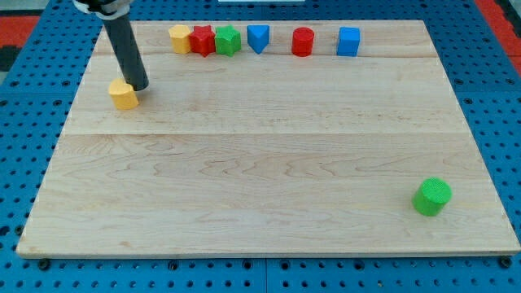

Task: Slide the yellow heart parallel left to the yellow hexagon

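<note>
The yellow heart (123, 94) lies on the wooden board near the view's left edge, below and to the left of the top row. The yellow hexagon (180, 38) is the leftmost block in a row along the view's top. My tip (138, 85) rests just right of and slightly above the yellow heart, touching or nearly touching it. The dark rod rises from there to the view's top left.
Right of the yellow hexagon, touching in a cluster, are a red star (202, 40) and a green block (228, 40). Further right stand a blue block (258, 37), a red cylinder (303, 41) and a blue cube (348, 41). A green cylinder (431, 196) sits at bottom right.
</note>
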Controlling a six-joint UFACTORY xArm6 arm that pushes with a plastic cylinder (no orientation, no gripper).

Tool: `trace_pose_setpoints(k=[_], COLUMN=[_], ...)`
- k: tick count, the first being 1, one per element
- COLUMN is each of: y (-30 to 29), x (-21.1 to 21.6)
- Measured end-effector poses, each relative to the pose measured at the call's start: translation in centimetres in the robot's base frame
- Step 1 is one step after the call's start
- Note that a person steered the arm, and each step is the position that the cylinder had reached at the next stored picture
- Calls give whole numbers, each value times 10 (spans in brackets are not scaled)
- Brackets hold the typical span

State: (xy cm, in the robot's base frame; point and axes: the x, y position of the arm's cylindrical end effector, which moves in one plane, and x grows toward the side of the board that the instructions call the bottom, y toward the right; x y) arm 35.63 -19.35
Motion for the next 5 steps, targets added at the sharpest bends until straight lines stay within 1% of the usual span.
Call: trace_pose_setpoints(k=[1,2,3,4,5], y=[48,27,-11,-29,-30], x=[34,60,39,2,2])
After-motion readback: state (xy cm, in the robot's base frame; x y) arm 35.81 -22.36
